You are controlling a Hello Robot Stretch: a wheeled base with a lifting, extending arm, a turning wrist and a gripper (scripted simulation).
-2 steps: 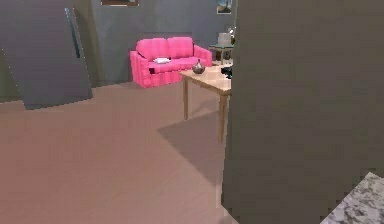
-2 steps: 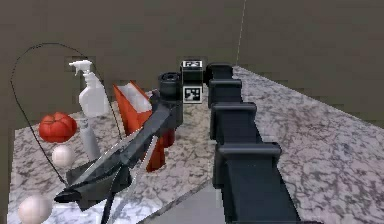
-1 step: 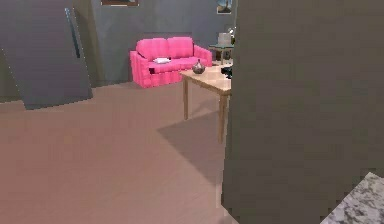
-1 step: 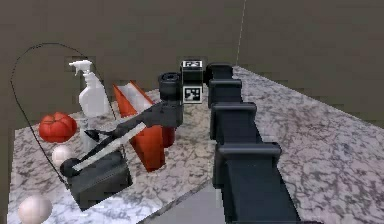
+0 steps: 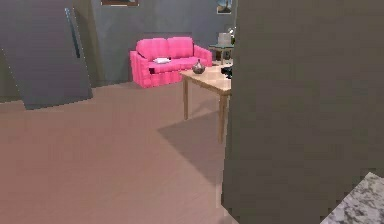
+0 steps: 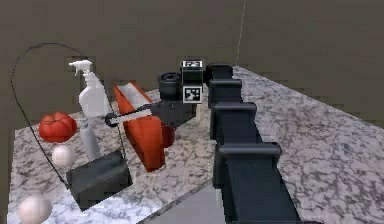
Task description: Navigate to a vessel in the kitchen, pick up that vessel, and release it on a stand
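Markers first: two small white squares (image 6: pixel 190 93) with black patterns stand at the far end of the arm (image 6: pixel 245 165), and the patterns are blocks, nothing I can read as words. The arm is a dark square bar coming up from the bottom edge of the arm side view, over a speckled stone counter (image 6: pixel 320 140).

Now the gripper (image 6: pixel 115 119): its dark body sits just left of the squares, and two thin fingers (image 6: pixel 135 113) run out toward the view's left. Their tips lie at the lower body of an upright white spray bottle (image 6: pixel 90 98), and the fingers cross above a red-orange blocky thing (image 6: pixel 148 140). With both standing on the counter right behind the fingers, I cannot tell how the fingers are set or whether the gripper holds anything.

Left of the bottle sits a red tomato (image 6: pixel 57 125), with a pale round thing (image 6: pixel 62 155) nearer the camera. A dark boxy thing (image 6: pixel 98 178) lies tilted at the counter's near side. Which of these is the vessel I cannot tell.

Over to the forward view: a pink sofa (image 5: pixel 168 60) against the far wall and a wooden table (image 5: pixel 205 90) on brown floor, with a small grey rounded thing (image 5: pixel 199 67) on top.
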